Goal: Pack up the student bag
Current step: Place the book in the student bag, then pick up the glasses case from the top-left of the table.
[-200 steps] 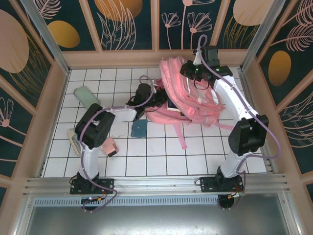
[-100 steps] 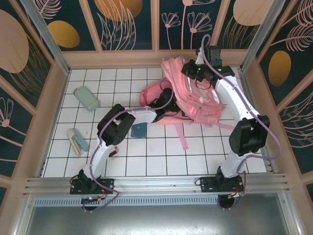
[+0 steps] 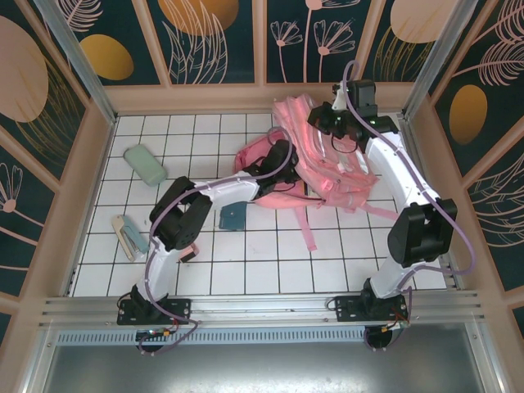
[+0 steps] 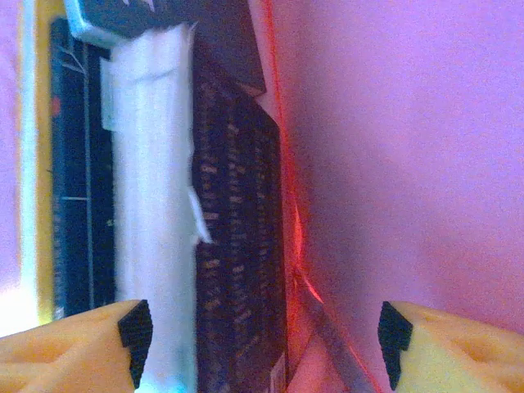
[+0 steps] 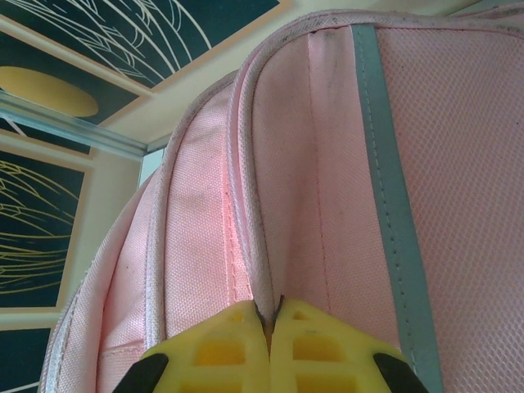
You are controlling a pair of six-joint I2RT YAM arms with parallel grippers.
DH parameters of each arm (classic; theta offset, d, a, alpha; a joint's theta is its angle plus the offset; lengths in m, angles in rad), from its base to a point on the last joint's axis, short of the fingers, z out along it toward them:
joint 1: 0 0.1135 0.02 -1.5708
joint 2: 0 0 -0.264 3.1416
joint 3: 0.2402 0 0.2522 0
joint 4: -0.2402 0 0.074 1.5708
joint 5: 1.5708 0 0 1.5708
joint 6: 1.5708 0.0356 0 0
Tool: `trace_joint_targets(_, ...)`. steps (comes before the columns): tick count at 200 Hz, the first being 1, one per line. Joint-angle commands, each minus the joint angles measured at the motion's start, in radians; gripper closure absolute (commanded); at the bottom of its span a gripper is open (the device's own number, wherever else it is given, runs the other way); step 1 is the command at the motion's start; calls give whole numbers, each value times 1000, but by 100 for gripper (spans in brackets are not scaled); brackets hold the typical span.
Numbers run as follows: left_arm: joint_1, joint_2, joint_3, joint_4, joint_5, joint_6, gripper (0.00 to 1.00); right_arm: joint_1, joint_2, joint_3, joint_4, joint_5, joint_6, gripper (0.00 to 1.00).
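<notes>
Right gripper [image 5: 268, 315] is clenched on a seam fold of the student bag [image 3: 332, 180], which lies just right of centre toward the back of the white tiled table [image 3: 246, 262]. Left gripper [image 4: 266, 332] stands released, fingers spread inside the bag's pink lining, a dark book [image 4: 237, 213] just ahead.

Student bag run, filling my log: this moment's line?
left fingers: open inside student bag, books ahead | right fingers: shut on bag fabric
</notes>
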State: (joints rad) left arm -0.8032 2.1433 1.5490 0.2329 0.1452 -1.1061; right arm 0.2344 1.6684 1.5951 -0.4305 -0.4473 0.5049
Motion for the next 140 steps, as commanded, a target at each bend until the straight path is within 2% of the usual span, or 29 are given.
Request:
trace_joint_targets(1, 13, -116, -43, -76, -44, 61, 21, -12, -64, -26, 101, -23, 4, 100)
trace_joint_targets(51, 96, -313, -274, -150, -83, 106, 22, -1, -76, -114, 167, -42, 12, 100)
trace_joint_targets(89, 142, -479, -383, -314, -200, 217, 23, 40, -79, -171, 205, -26, 0, 100)
trace_joint_targets(140, 240, -657, -543, -467, -346, 232, 23, 102, -68, -217, 251, -16, -2, 100)
